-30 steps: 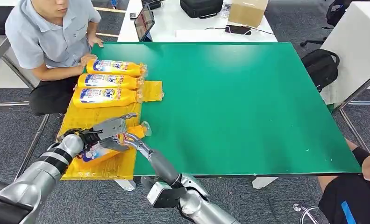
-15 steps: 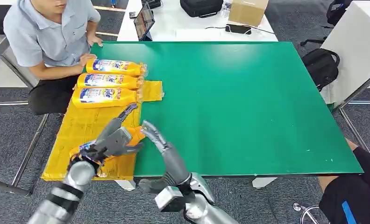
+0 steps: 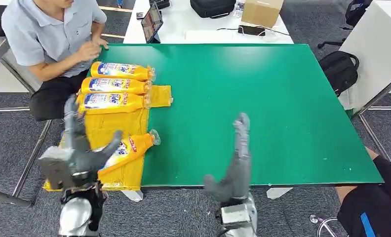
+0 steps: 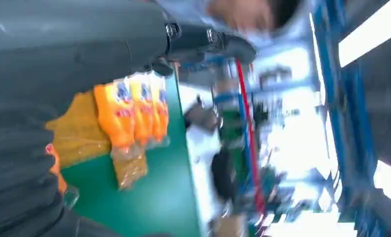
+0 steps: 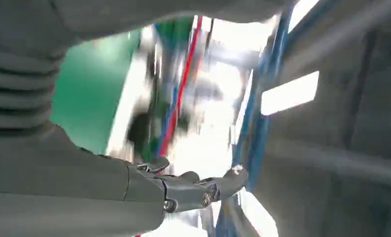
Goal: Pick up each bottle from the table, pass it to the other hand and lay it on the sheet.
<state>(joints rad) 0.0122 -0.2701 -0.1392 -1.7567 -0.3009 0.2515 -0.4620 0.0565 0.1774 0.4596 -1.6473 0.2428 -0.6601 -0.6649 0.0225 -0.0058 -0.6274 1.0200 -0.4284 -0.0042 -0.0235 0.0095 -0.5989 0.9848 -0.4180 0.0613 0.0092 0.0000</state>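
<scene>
Fourth bottle (image 3: 129, 148) lies partly hidden behind raised left hand (image 3: 75, 158).

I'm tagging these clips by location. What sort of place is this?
Probably an office or lab used for robot trials: a green table on grey carpet, a white desk behind with a tablet and cardboard box, and a seated person.

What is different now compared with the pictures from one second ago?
The left hand let go of the fourth bottle, which now lies on the yellow sheet, and rose up open. The right hand drew back from the bottle and lifted, fingers straight. The person raised a hand off the table. The three bottles stayed in their row.
</scene>
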